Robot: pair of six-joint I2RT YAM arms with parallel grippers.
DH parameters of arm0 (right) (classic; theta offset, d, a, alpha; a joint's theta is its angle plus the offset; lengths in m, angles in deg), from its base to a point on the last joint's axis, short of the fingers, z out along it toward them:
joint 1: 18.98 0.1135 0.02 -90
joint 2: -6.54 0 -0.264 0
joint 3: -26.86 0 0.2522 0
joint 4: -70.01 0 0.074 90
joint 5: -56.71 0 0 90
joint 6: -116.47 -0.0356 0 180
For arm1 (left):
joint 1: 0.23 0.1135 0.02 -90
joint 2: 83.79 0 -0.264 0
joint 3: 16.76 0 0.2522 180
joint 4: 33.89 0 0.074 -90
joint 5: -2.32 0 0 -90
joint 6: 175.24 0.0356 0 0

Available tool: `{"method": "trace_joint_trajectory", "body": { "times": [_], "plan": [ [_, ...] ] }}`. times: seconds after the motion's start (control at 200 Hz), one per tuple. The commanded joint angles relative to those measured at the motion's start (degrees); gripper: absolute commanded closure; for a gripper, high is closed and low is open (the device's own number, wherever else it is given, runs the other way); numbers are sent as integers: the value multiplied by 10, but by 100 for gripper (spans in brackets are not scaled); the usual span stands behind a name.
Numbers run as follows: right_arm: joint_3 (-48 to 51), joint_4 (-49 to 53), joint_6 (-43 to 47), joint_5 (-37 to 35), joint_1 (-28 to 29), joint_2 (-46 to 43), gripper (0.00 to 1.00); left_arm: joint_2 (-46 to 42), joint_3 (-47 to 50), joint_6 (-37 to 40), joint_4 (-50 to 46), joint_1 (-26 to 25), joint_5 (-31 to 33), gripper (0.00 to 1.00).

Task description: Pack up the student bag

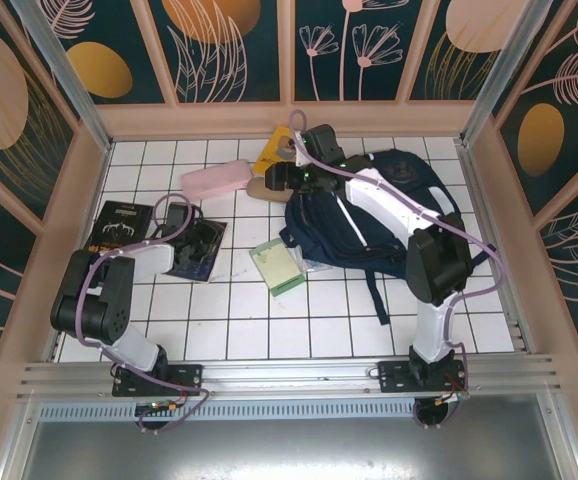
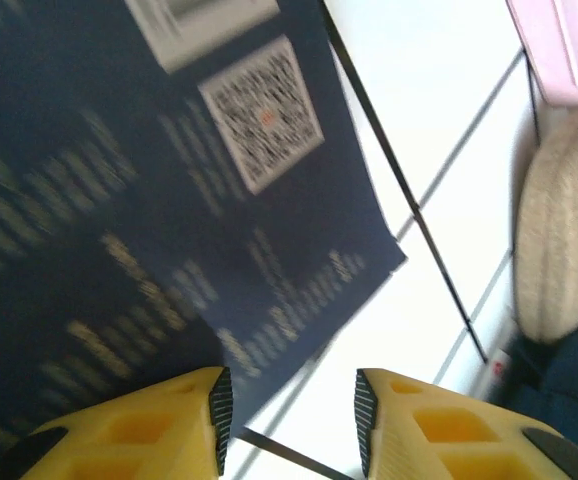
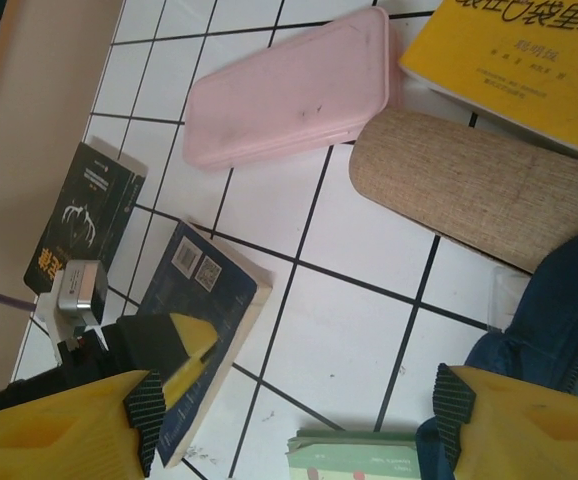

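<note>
Though slumped, student bag diagonal, straps nearward

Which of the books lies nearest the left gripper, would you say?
The dark blue book with the QR code; the left gripper is over its edge.

student bag right of centre | blue book left | pink case far

Student bag: big navy fabric backpack, lying flat & slumped on the white-tiled table, right of centre toward far side. Top end points far-right, dark straps trail toward near edge. Fabric rumpled; zip edge seen at its left side. Corner also in left wrist cam.
</note>
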Motion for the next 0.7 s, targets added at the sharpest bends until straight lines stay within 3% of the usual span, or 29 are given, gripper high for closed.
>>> {"method": "trace_joint_trajectory", "body": {
  "times": [0.0,0.175,0.38,0.525,0.695],
  "plan": [
    [-29,-7,-12,16,13,36,32,0,-31,-68,50,-6,-3,58],
    [-57,4,-4,28,42,78,42,-15,-116,49,-100,7,45,54],
    [-82,17,10,40,76,126,43,-30,-112,189,-221,100,104,51],
    [-128,44,27,54,93,170,43,-27,-90,265,-242,129,152,44],
    [-176,64,36,67,104,217,42,-18,-47,277,-221,133,142,42]
  ]
}}
